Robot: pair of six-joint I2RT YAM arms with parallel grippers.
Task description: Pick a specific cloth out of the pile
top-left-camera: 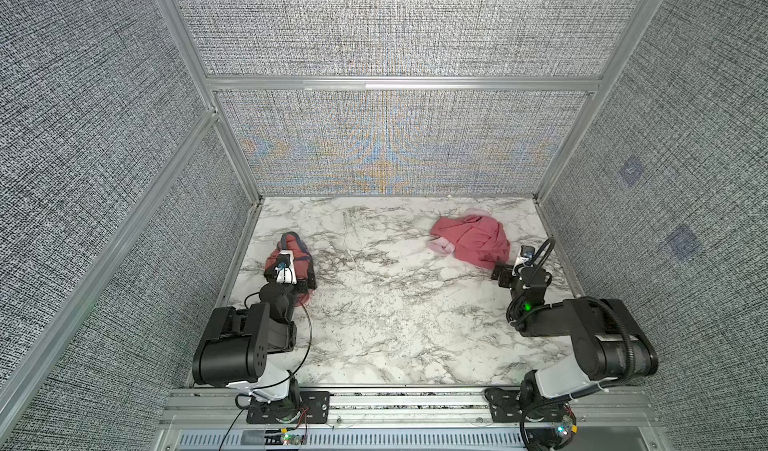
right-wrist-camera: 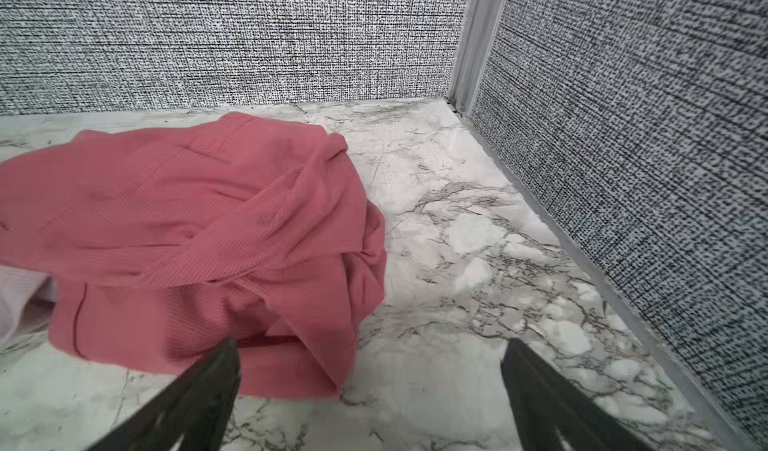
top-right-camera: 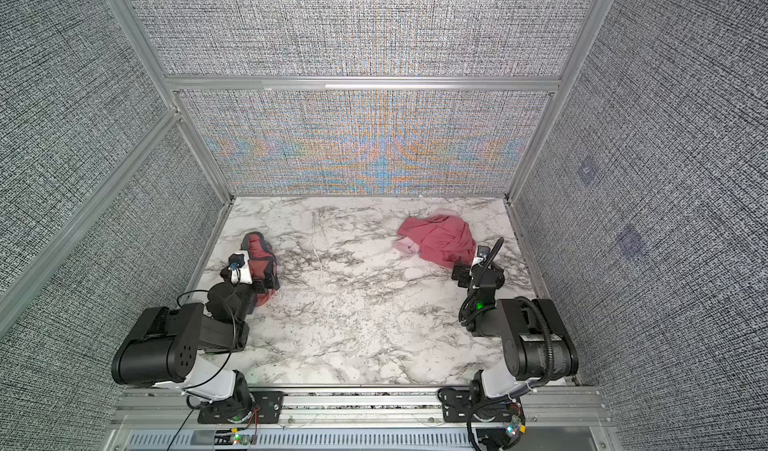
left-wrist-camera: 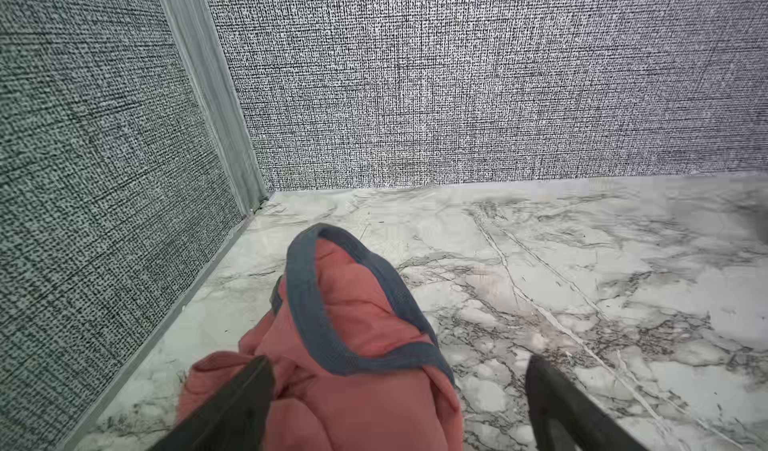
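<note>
The cloth (top-left-camera: 293, 245) (top-right-camera: 259, 250), coral with grey-blue trim, lies crumpled on the marble table near the left wall, apart from the pile. My left gripper (top-left-camera: 293, 276) (left-wrist-camera: 399, 361) hangs just over it, open. One finger is above the coral fabric (left-wrist-camera: 353, 303), the other above bare marble. The pile (top-left-camera: 473, 237) (top-right-camera: 440, 237) sits at the back right: a rose-red garment (right-wrist-camera: 208, 228) over a pale pink cloth (top-left-camera: 441, 245) (right-wrist-camera: 16, 299). My right gripper (top-left-camera: 509, 272) (right-wrist-camera: 372, 345) stands open at the pile's near edge, holding nothing.
Woven grey walls with aluminium posts (top-left-camera: 232, 154) close in the marble table (top-left-camera: 395, 303) on the left, back and right. Both arm bases stand on the front rail (top-left-camera: 407, 399). Bare marble lies between the two garments' places.
</note>
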